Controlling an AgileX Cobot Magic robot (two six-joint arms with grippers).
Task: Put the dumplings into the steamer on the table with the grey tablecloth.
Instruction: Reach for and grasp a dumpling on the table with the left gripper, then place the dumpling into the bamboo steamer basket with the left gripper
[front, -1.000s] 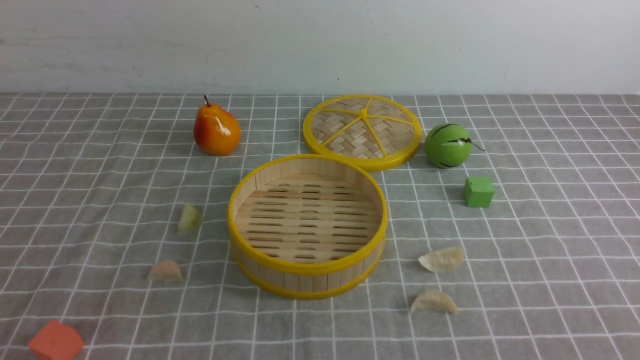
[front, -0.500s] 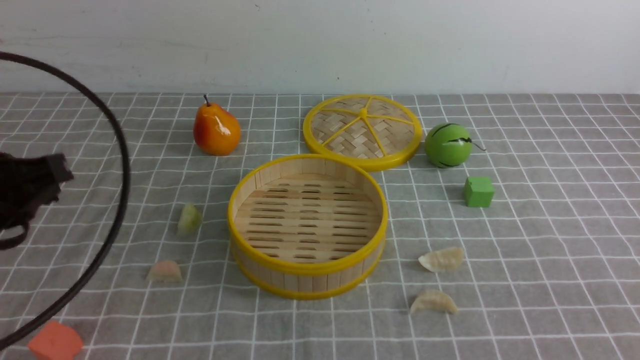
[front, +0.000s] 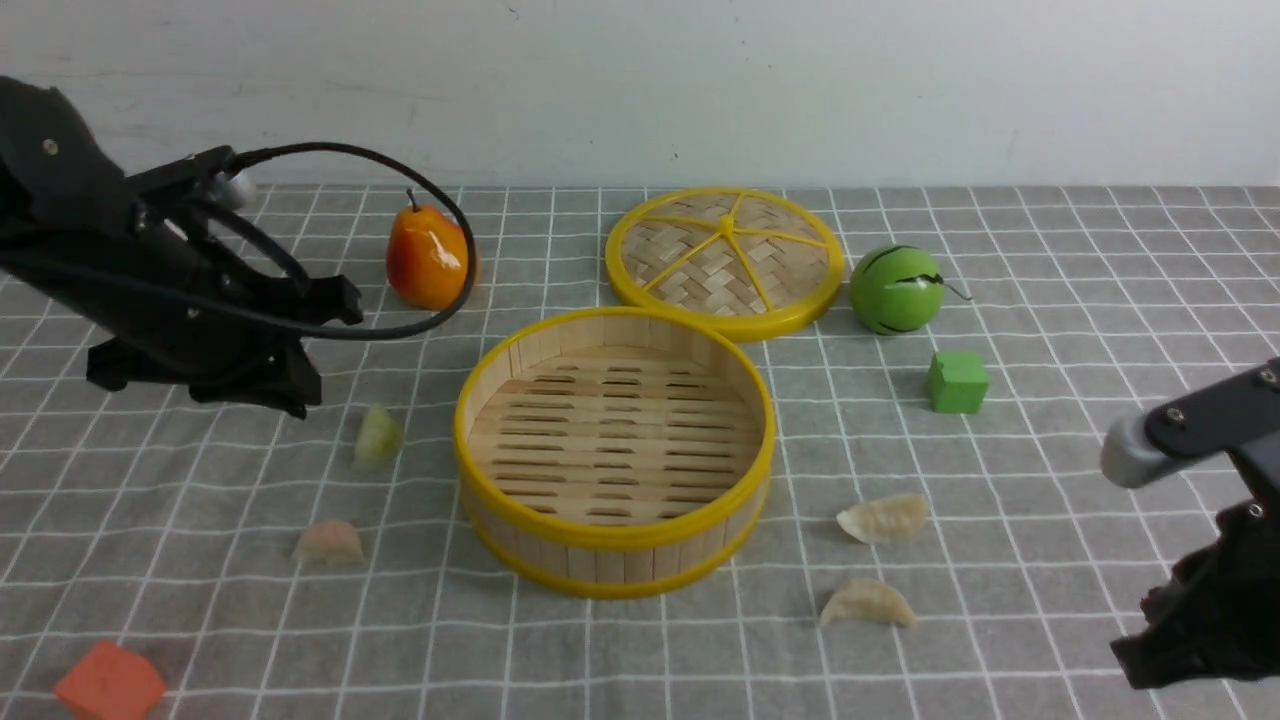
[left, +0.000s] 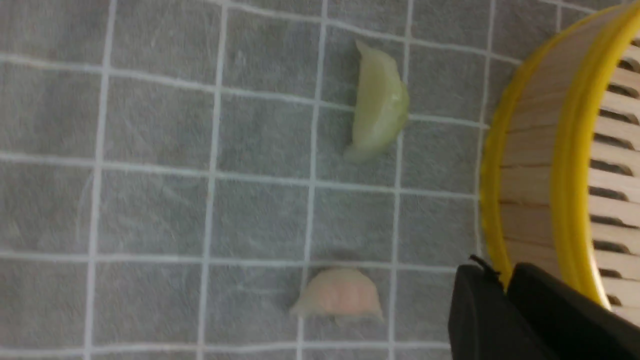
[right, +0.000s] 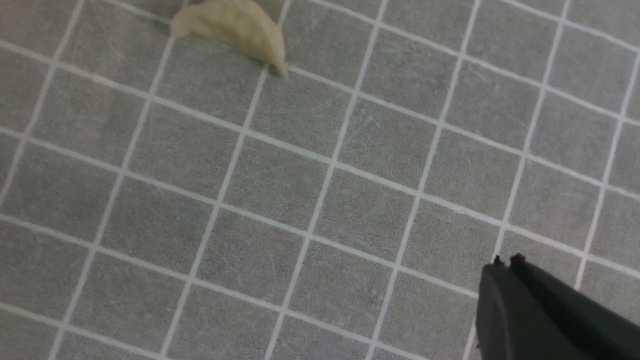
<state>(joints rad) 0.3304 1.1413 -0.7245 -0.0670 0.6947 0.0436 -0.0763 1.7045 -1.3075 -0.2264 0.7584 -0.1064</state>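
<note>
Both arms have just swung into view; the left fingers (left: 480, 315) and right fingers (right: 505, 310) are pinched narrow, holding nothing. The dumplings (front: 378, 437) lie on the counter (front: 1050, 300) at the empty steamer's (front: 610, 540) 9 and 4 o'clock, so picking can begin.

Finding: no text, label, brand name, number or sign can be read in any of the three views. The only regular marking is the thin white grid of squares on the grey tablecloth (front: 1100, 250), and it carries no characters.
</note>
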